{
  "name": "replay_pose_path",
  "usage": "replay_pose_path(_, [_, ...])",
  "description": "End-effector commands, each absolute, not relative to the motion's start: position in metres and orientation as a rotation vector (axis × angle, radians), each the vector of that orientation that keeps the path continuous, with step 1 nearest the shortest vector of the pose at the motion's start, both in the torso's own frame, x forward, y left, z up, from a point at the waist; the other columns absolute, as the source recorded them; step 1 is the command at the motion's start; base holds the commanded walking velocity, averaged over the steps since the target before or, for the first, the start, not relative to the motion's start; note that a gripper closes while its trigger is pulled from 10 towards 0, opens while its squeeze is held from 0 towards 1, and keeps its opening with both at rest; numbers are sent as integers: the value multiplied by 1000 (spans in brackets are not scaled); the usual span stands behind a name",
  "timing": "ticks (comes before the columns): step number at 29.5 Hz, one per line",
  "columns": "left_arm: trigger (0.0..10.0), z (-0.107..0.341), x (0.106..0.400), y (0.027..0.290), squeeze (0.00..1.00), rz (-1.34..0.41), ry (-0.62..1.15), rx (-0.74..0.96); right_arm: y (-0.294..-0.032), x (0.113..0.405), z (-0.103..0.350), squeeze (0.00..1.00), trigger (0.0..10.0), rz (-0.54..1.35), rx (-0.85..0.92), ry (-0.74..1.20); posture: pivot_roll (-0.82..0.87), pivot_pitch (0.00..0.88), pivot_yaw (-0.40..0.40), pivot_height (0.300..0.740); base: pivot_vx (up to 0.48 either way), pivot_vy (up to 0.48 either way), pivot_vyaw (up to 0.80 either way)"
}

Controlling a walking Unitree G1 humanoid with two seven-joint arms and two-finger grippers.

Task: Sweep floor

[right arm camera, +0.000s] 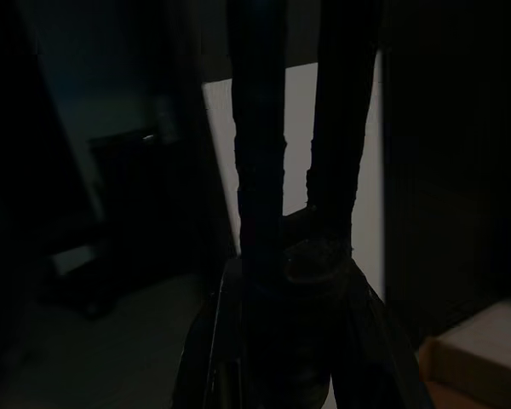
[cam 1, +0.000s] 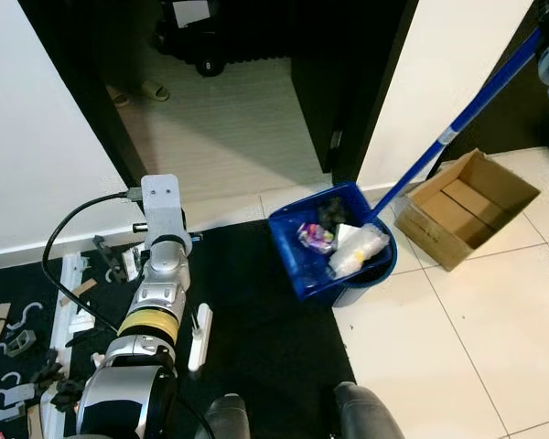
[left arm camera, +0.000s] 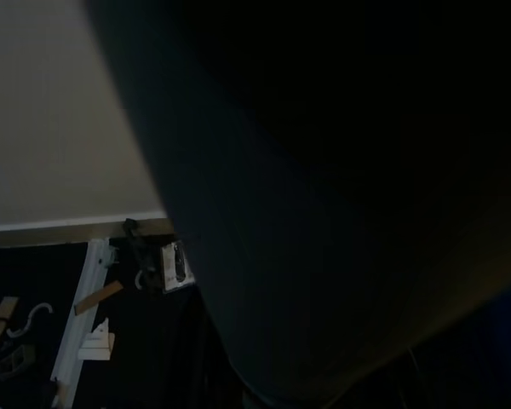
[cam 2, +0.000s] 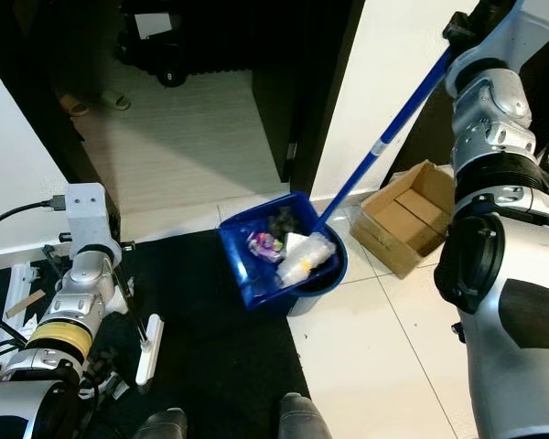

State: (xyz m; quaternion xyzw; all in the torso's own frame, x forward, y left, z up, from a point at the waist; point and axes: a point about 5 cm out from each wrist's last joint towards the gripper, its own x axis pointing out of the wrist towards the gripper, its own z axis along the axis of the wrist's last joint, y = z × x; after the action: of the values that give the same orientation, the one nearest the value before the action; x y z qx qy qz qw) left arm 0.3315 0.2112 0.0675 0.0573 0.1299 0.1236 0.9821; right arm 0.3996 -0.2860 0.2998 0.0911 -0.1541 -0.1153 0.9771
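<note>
Dustpan (cam 2: pixel 279 251), blue and long-handled, is held over a blue bin where dark mat meets white tile, already holding swept litter (cam 2: pixel 293 249). Right gripper (cam 2: pixel 464 23) is gripping its handle (cam 2: pixel 393 128) high up; emptying looks left. Left gripper's state is impossible to tell.

Left gripper: hidden in shadow in the left wrist view.
Dustpan handle (cam 2: pixel 384 140): top end cut off by the edge.
Dustpan (cam 1: pixel 297 266) trash: crumpled plastic, a purple wrapper and a dark scrap.

The floor (cam 1: pixel 457 338) was pale tile beside a black mat (cam 1: pixel 265 347). A blue dustpan (cam 1: pixel 325 242) of rubbish was held over a blue bin. An open cardboard box (cam 1: pixel 467 206) sat on the tile.
</note>
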Motion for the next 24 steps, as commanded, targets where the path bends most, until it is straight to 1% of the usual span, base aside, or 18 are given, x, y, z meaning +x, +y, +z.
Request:
replay_pose_path(1, [10000, 73, 333, 213, 0, 245, 229, 131, -295, 394, 307, 0, 10000, -286, 158, -375, 18, 36, -11, 740, 0, 0, 0])
replay_pose_path(17, [10000, 73, 332, 213, 0, 239, 225, 138, -316, 380, 324, 0, 10000, -396, 17, -482, 16, 39, -8, 740, 0, 0, 0])
replay_pose_path(19, [10000, 73, 332, 213, 0, 240, 225, 138, -317, 379, 325, 0, 10000, -410, -11, -493, 15, 39, -8, 740, 0, 0, 0])
replay_pose_path(20, [10000, 73, 332, 213, 0, 239, 224, 139, -315, 378, 325, 0, 10000, -434, -55, -508, 15, 39, -8, 740, 0, 0, 0])
replay_pose_path(21, [10000, 73, 332, 213, 0, 239, 224, 139, -315, 378, 325, 0, 10000, -434, -55, -508, 15, 39, -8, 740, 0, 0, 0])
replay_pose_path(24, [10000, 74, 333, 213, 0, 237, 222, 138, -309, 379, 322, 0, 10000, -462, -113, -523, 14, 37, -7, 740, 0, 0, 0])
